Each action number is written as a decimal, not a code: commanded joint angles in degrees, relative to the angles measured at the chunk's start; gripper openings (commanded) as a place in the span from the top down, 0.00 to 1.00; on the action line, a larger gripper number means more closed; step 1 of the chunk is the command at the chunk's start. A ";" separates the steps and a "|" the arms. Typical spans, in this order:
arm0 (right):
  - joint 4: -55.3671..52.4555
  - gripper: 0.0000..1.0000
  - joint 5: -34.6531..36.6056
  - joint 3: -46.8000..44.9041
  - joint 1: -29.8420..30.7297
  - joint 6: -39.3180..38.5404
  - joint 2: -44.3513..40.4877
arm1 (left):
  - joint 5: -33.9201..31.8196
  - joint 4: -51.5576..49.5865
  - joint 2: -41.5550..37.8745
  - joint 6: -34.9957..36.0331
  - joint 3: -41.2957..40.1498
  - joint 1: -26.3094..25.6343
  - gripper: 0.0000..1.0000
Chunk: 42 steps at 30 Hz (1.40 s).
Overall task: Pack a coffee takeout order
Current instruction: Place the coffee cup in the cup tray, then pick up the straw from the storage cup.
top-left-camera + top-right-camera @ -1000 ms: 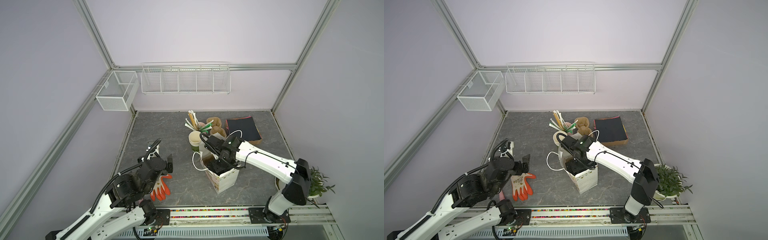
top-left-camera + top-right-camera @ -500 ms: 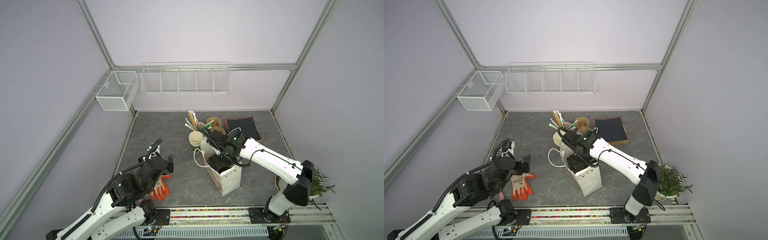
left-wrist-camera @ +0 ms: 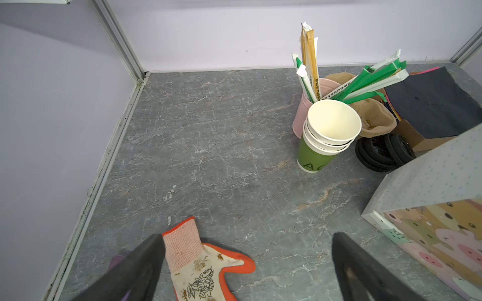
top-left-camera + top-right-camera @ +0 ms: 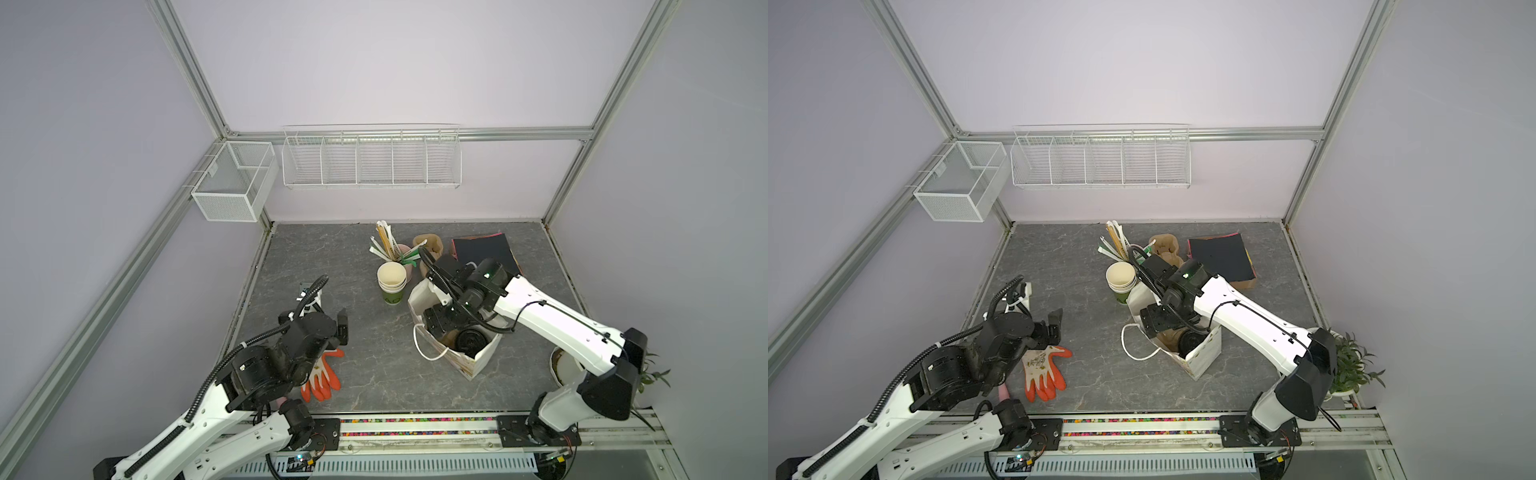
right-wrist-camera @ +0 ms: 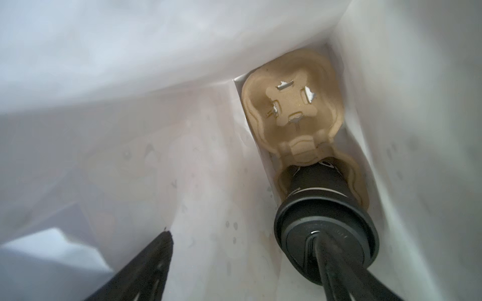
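Gift bag stands open on the counter, white inside, cartoon animals printed on its outer wall; at its bottom lies the brown pulp carrier; one well is empty, the other holds the black paper cup, upright under a black lid; small white lettering on the cup wall, too small to read. Right fingers reach down inside the bag, spread wide, gripping nothing; one finger lies across the lid. Left fingers gape wide and empty above an orange-and-white glove. Pink cup holds paper-wrapped straws; just beside it are stacked cream cups, the green bottom one marked "A" plus a cut-off letter. Black paper sheet tops coloured sheets in a cardboard box near the back; spare black lids are piled beside it.
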 commanded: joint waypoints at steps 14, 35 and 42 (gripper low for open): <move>-6.84 0.12 3.85 15.98 -3.98 -6.69 -3.78 | -0.07 -1.10 0.44 0.70 -0.16 0.40 0.00; -0.97 0.12 14.64 4.70 -4.14 -4.45 -32.90 | 31.65 12.53 28.47 -0.37 22.66 16.77 0.11; -0.21 0.12 15.54 -2.30 -4.14 -3.99 -40.75 | 40.71 16.04 43.08 -2.88 33.63 17.63 0.11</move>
